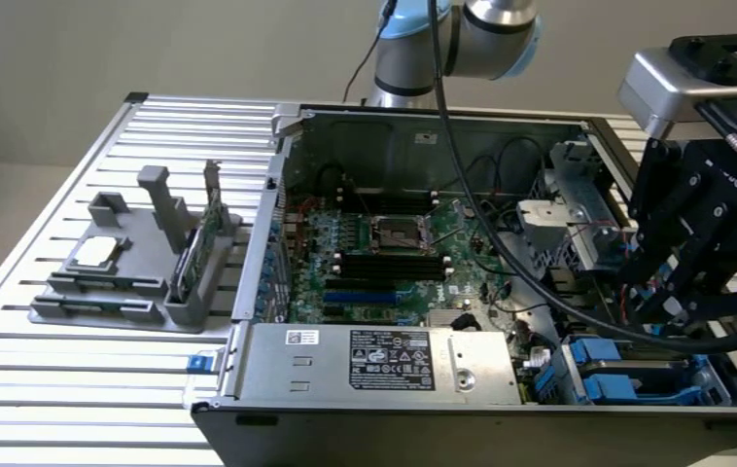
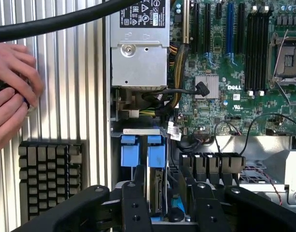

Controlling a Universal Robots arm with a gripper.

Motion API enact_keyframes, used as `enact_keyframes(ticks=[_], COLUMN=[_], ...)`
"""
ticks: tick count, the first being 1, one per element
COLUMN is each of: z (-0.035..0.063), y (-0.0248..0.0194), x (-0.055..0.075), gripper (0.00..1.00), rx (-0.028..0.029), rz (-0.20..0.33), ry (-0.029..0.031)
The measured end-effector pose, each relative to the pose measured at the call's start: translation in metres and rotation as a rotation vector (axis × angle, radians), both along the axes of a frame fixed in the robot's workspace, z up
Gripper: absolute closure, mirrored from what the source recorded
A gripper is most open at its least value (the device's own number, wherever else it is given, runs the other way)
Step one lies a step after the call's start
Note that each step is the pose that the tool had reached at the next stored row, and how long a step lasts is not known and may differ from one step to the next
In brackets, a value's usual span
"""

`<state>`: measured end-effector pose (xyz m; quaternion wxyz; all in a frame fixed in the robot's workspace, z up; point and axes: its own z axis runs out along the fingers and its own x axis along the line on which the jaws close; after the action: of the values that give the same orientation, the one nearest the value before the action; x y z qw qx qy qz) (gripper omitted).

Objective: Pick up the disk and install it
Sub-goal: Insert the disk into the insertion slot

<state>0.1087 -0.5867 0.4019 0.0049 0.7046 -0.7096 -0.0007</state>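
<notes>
The robot's black two-fingered hand (image 1: 693, 282) hangs over the lower right corner of the exterior view, above the drive bay (image 1: 680, 375) of the open grey-and-black computer tower (image 1: 278, 195). The tower lies on its side on the ribbed aluminium counter (image 1: 70, 389), presumably so the arm can reach straight down into it.

In the wrist view the flat silver-grey metal disk (image 2: 156, 186), framed by its blue plastic carrier, stands on edge in the bay, just beside a second blue carrier (image 2: 130, 151). The fingers straddle it with the jaws apart. One finger is close against the disk's side, the other stands clear with a gap between, so nothing is clamped. By the look of it the disk is seated in its slot, not carried.

Only the disk's thin upper edge faces the wrist camera, and its broad faces are upright. Its long axis appears to run from the blue tab back under the hand — in the exterior view that would be roughly left to right, in line with the silver box-shaped power supply (image 1: 382, 360). On edge is how such a narrow slot would accept it.

Outside the case, a person's fingers (image 2: 22, 82) rest on the counter near a dark keyboard (image 2: 51, 179).
</notes>
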Motion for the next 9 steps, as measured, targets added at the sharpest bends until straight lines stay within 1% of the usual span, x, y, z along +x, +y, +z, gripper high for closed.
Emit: enact_keyframes(ticks=[2,7,9], z=[-0.0003,-0.0006,-0.0006], y=[0.0007,0.0054,0.0064], x=[0.0,0.0003,0.0021], gripper=[0.59,0.59,0.59], rx=[-0.0009,-0.0009,-0.0009], rz=[0.0,0.0,0.0], ry=[0.0003,0.0003,0.0002])
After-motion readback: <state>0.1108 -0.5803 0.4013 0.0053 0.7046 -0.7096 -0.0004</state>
